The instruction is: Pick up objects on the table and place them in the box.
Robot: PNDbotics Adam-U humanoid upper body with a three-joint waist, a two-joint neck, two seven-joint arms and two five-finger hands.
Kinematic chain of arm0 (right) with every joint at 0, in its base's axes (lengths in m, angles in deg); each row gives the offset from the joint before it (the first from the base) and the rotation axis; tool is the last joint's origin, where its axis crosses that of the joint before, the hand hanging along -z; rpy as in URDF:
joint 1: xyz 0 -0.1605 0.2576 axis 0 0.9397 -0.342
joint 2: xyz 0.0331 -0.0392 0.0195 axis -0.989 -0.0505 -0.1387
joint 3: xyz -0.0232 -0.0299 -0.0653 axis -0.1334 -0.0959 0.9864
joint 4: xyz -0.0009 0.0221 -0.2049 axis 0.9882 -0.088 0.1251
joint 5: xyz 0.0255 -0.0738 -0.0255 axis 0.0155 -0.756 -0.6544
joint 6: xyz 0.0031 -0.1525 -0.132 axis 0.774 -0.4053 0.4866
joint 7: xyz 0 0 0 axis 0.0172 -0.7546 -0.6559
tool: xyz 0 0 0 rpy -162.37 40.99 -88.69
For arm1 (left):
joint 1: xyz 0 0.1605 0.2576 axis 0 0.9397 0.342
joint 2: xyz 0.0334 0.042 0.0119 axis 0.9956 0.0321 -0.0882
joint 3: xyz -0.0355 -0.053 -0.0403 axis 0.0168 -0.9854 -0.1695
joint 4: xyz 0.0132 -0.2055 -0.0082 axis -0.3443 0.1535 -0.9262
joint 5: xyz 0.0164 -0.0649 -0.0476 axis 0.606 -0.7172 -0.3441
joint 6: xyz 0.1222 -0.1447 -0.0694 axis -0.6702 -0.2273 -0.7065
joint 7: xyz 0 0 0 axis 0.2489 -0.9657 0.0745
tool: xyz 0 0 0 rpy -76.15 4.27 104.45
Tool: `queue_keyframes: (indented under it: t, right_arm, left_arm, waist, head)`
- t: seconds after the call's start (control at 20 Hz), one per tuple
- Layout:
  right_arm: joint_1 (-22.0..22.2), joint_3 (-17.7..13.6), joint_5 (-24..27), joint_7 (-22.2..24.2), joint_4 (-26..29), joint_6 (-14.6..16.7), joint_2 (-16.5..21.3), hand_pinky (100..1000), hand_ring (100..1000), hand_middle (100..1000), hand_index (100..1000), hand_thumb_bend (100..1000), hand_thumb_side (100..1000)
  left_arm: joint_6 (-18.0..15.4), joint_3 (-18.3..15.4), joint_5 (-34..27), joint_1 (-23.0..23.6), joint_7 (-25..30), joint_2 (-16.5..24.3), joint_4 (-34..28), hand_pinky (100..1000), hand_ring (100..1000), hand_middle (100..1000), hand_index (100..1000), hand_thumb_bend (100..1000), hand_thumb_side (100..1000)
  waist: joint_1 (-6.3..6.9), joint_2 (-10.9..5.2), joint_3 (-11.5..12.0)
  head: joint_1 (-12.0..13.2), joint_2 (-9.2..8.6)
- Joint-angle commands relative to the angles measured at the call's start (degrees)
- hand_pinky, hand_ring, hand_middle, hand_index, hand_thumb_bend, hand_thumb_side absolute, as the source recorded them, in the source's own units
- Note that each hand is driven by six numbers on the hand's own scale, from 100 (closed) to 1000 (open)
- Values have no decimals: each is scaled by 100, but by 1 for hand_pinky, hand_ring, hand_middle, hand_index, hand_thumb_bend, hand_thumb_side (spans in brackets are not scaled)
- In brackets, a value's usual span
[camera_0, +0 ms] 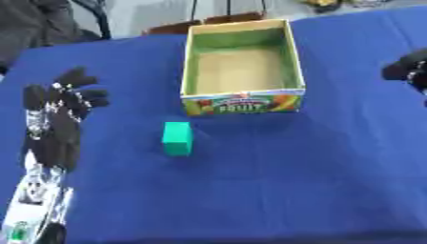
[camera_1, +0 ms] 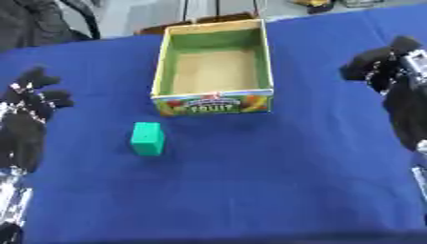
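An open cardboard box, printed "FRUIT" on its front panel, is shown at upper centre on a blue table. A green block is seen just below the box, apart from it. The left hand is held open at left; the right hand, fingers curled and empty, is seen at right.

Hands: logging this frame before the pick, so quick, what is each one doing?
Left hand: open, fingers spread, holding nothing, left of the green block.
Right hand: empty at the right edge; fingers cannot be told.
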Motion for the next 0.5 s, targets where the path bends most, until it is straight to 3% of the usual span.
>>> queue_keyframes:
  t: [0.05, 0.35, 0.5]
  right_arm:
    - [-68, -43, -27, -26, 96, 5, 48, 720, 664, 552, 629, 100, 920]
    - [-66, -44, -26, -37, 96, 3, 47, 719, 664, 551, 629, 100, 921]
    - [-66, -42, -23, -39, 96, 2, 47, 719, 663, 551, 629, 100, 922]
  left_arm:
    - [-3, -66, 1, -45, 13, 85, -84, 663, 648, 693, 845, 741, 853]
    - [6, -63, 8, -50, 28, 101, -79, 666, 649, 693, 846, 722, 820]
    - [14, -56, 34, -66, 70, 142, -84, 676, 652, 697, 848, 706, 749]
  waist:
    - [-39, -102, 8]
    - [-39, -99, 5]
    - [-36, -103, 2]
  head:
    - [9, -27]
    - [8, -26]
    - [10, -27]
